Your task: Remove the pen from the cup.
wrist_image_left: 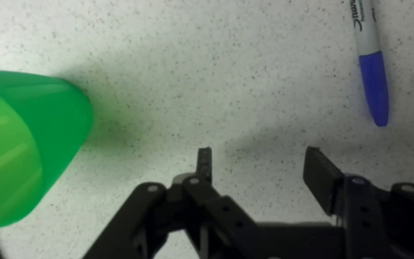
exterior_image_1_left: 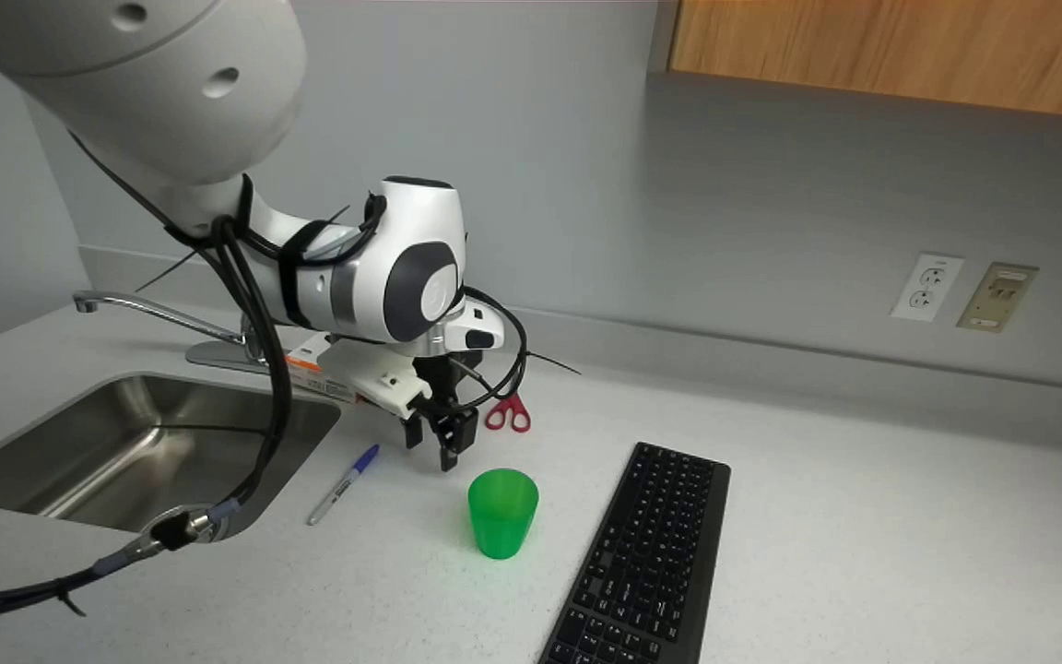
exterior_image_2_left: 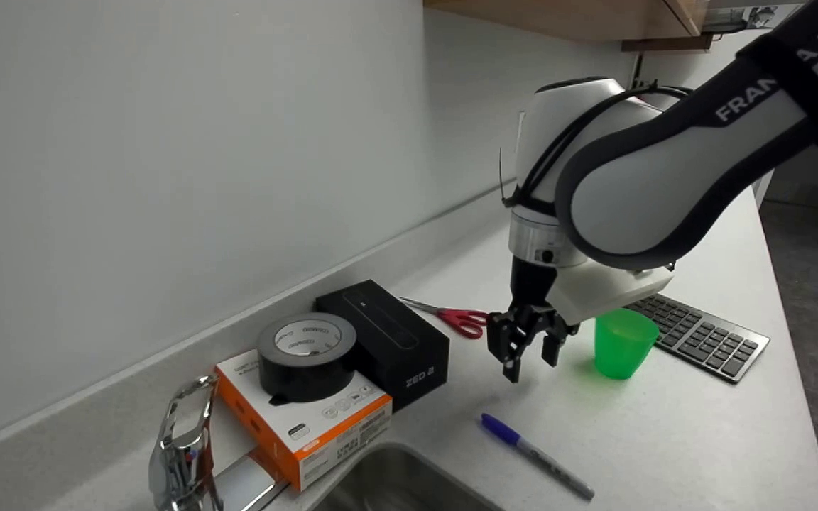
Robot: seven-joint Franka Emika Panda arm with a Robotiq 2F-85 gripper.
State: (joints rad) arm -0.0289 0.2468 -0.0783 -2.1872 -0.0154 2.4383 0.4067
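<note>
The pen, a marker with a blue cap and grey body, lies flat on the counter, outside the cup. It shows in both exterior views (exterior_image_1_left: 344, 484) (exterior_image_2_left: 537, 458) and, cut off by the top edge, in the wrist view (wrist_image_left: 374, 82). The green cup stands upright on the counter in both exterior views (exterior_image_1_left: 503, 514) (exterior_image_2_left: 624, 344). It is partly cut off at the left of the wrist view (wrist_image_left: 63, 115). My gripper (exterior_image_1_left: 430, 449) is open and empty above the counter, between pen and cup. Its spread fingers also show in an exterior view (exterior_image_2_left: 531, 363) and the wrist view (wrist_image_left: 258, 151), touching neither.
A black keyboard (exterior_image_1_left: 646, 553) lies beyond the cup. Red-handled scissors (exterior_image_2_left: 462, 321) lie behind the gripper. A white-orange box (exterior_image_2_left: 338, 443) with black tape (exterior_image_2_left: 307, 383) on it and a black box (exterior_image_2_left: 395, 341) stand by the wall. A sink (exterior_image_1_left: 125, 461) with faucet (exterior_image_1_left: 158, 309) is beside the pen.
</note>
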